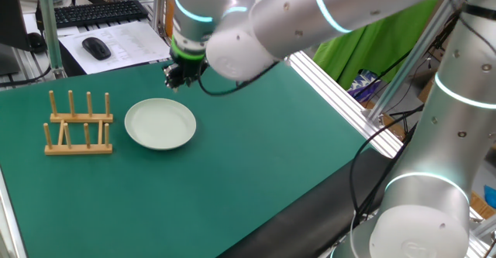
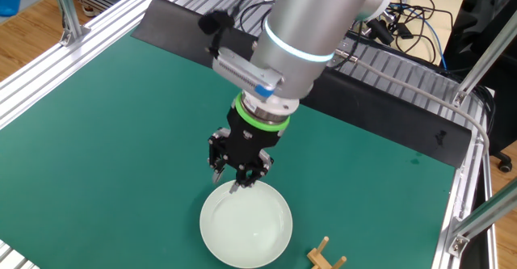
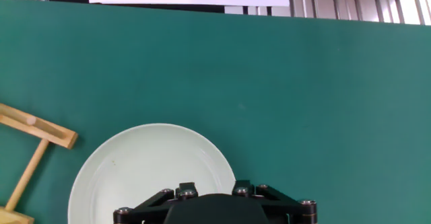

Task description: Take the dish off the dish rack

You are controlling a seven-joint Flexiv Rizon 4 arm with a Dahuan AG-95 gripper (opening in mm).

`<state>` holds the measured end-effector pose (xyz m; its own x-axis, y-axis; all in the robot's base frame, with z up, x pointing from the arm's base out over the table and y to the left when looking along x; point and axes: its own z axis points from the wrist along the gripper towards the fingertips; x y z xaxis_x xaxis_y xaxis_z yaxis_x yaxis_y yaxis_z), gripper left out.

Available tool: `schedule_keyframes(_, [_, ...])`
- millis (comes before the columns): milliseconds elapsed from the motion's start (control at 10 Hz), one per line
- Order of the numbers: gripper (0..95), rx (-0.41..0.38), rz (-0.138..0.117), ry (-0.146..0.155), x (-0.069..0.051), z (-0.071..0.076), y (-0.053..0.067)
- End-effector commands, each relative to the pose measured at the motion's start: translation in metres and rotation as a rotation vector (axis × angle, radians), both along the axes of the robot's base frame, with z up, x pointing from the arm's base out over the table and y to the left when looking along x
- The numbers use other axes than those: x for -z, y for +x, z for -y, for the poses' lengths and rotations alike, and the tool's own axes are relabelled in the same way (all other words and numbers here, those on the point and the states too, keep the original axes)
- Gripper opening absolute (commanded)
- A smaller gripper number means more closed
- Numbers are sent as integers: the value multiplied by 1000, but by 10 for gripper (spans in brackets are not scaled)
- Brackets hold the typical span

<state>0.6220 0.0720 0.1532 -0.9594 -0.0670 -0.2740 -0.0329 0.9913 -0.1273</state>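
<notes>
The dish [image 1: 160, 124] is a pale greenish-white round plate lying flat on the green mat, just right of the dish rack [image 1: 77, 126]. The rack is a small light-brown wooden rack with upright pegs, and nothing stands in it. The dish also shows in the other fixed view [image 2: 246, 224] and in the hand view [image 3: 148, 170], with parts of the rack [image 2: 323, 257] [image 3: 34, 136] beside it. My gripper [image 1: 177, 80] hovers above the dish's far rim, pointing down, empty, its fingers apart [image 2: 240, 180] [image 3: 213, 187].
A keyboard [image 1: 97, 12], a mouse [image 1: 96, 47] and printed papers [image 1: 128, 37] lie beyond the mat's far edge. Aluminium frame rails [image 1: 333, 87] run along the mat's right side. Cables [image 2: 404, 18] hang behind the table.
</notes>
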Motion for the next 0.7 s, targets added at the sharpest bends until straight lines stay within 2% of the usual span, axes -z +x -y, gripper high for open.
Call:
schedule_keyframes(100, [0,-4,-46,27,-13,2,-1])
schedule_keyframes(300, [0,24,-100,114,-24,4,-3])
schedule_keyframes(400, [0,32,-125,125,-32,6,-5])
schedule_keyframes(500, [0,39,-172,137,-43,8,-8])
schedule_keyframes(700, [0,58,-221,142,-56,12,-13])
